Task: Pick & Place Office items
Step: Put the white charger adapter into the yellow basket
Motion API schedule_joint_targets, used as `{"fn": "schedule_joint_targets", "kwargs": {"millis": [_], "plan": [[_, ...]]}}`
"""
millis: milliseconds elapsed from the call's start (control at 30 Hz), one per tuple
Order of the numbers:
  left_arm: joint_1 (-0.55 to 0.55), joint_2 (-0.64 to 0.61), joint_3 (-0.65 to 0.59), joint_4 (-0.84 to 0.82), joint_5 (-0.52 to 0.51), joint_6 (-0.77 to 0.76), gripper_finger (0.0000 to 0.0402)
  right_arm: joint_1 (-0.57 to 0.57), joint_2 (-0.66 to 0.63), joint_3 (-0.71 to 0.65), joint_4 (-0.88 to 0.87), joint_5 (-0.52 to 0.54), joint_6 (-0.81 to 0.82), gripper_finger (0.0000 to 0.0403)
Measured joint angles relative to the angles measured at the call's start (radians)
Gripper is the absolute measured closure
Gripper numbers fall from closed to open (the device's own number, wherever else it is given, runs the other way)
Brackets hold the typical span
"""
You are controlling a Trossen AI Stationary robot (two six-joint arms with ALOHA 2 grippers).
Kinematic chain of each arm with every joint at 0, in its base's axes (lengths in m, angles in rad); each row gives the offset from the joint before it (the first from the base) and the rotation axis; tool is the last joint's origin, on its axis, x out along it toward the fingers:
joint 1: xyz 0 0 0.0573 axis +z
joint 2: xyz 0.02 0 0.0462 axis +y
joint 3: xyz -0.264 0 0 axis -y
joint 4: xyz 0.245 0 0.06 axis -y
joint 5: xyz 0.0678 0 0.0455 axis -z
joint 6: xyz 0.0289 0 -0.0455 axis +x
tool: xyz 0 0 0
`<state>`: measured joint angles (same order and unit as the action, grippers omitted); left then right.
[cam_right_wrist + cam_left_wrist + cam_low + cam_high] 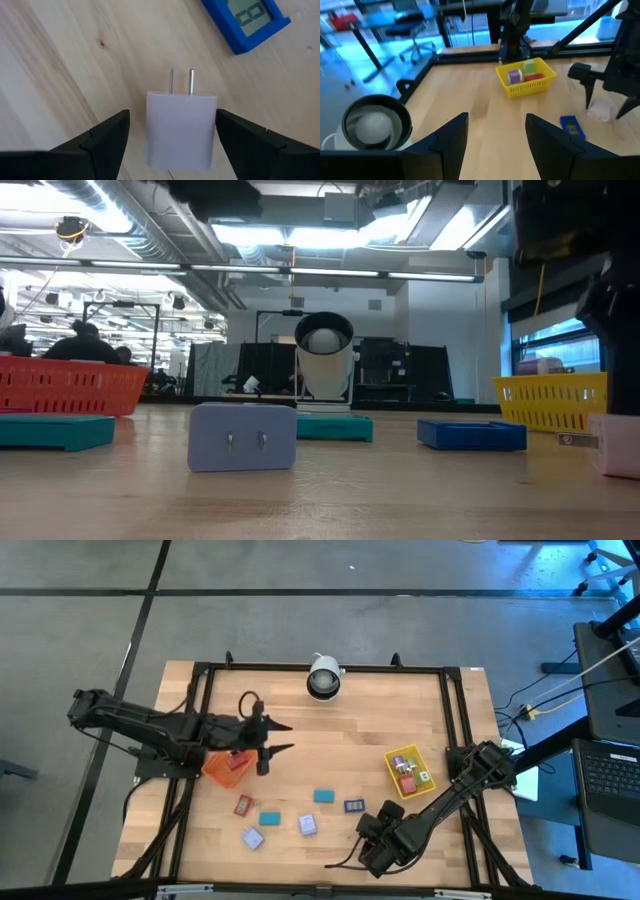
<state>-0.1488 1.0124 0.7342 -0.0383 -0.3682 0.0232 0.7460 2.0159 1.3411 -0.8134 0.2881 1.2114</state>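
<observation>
My right gripper [172, 117] [367, 830] points down near the table's near edge, open. Its fingers stand on either side of a white plug adapter [181, 131], which lies flat on the wood with its two prongs [181, 81] pointing away. A dark blue item with a display [247, 20] [354, 806] lies just beyond it. More office items lie to the left: a teal block [324, 796], a lavender one [307, 825], another teal one [270, 818] and a red one [243, 805]. My left gripper [285, 737] [495, 117] hovers open and empty by the orange tray [228, 768].
The yellow tray [408, 771] [526, 80] at the right holds purple, red and green items. A white cylindrical device [322, 677] stands at the far edge. A lavender plug [243, 437] stands on the wood in front of the low camera. Bare wood lies mid-table.
</observation>
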Motion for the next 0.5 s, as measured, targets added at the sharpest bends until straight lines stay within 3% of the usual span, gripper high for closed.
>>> {"fn": "schedule_joint_targets", "kwargs": {"millis": [267, 500], "plan": [[0.012, -0.04, -0.182, 0.221, -0.006, -0.009, 0.0208, 0.0, 0.0, -0.002, 0.003, 0.003, -0.015, 0.0108], [0.011, -0.068, -0.27, 0.371, -0.006, -0.009, 0.0208, 0.0, -0.002, -0.042, 0.052, -0.001, 0.002, 0.0116]]}}
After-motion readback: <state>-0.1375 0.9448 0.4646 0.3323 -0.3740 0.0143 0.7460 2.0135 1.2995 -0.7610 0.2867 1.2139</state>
